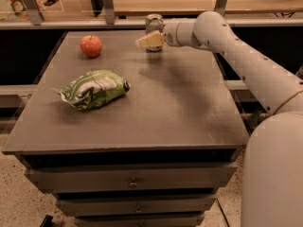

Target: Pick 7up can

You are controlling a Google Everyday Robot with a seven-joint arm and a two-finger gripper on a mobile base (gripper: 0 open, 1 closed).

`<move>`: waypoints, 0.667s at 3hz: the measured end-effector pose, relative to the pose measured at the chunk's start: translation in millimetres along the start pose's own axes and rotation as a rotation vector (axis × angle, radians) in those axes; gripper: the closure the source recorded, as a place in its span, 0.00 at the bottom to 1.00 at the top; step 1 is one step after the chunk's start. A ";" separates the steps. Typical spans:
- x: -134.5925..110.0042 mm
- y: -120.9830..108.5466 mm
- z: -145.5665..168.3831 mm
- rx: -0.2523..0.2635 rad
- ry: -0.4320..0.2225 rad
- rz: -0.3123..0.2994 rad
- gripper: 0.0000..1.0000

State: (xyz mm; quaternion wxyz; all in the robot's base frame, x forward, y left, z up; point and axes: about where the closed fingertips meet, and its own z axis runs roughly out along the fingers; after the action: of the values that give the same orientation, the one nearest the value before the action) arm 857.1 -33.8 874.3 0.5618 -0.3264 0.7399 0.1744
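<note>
The 7up can (154, 22) stands upright at the far edge of the grey table (180, 108), silvery with a metal top. My gripper (149, 40) reaches in from the right on the white arm (236, 51) and sits right at the can, covering its lower front. I cannot tell whether it touches the can. The can's lower half is hidden behind the gripper.
A red apple (91, 45) sits at the table's far left. A green and white snack bag (93, 89) lies left of centre. Behind the table run a rail and metal posts (108, 6). Drawers (132, 181) are under the tabletop.
</note>
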 end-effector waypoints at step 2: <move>6.5 -28.1 3.8 0.083 -0.067 0.037 0.00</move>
State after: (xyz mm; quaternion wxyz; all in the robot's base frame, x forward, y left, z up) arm 878.0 -53.8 870.1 0.5959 -0.2829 0.7334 0.1647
